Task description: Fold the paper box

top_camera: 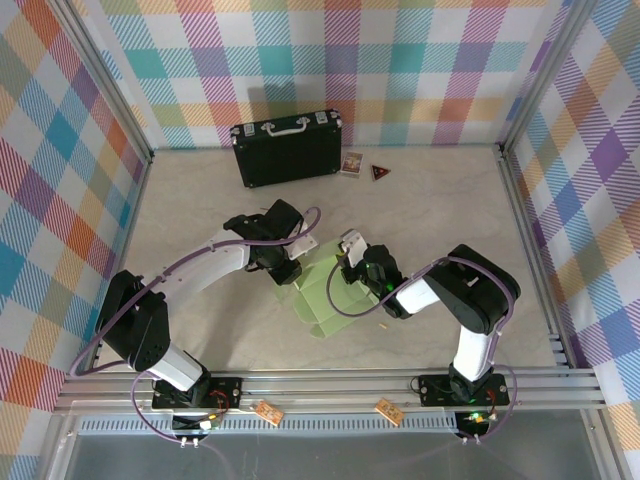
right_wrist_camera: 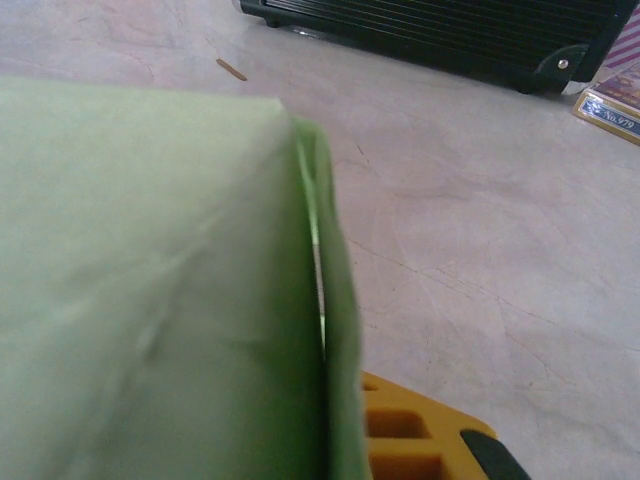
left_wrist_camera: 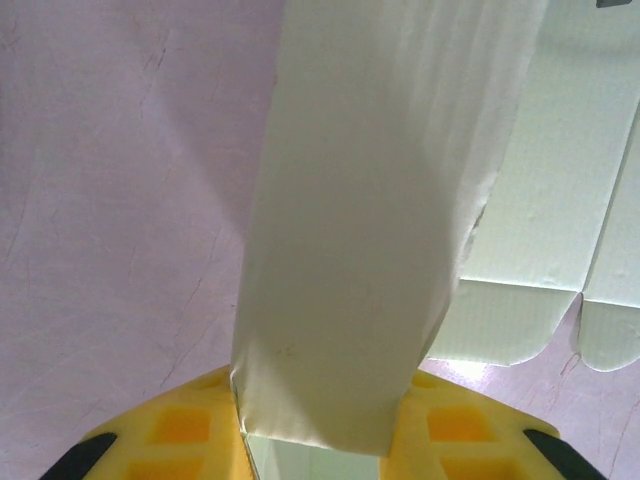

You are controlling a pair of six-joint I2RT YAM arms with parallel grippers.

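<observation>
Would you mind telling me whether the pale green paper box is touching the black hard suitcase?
No, bare table lies between the pale green paper box and the black hard suitcase.

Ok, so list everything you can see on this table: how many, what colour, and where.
paper box: one, pale green, mid-table between the two grippers, partly folded
hard case: one, black with a metal handle, far edge by the back wall
small printed packet: one, reddish brown, just right of the hard case
triangular piece: one, dark red, right of the packet
tags: two, orange-brown, on the near rail
table: one, pale marbled
left gripper: one, yellow fingers, shut on a box flap
right gripper: one, shut on the box's right side
</observation>
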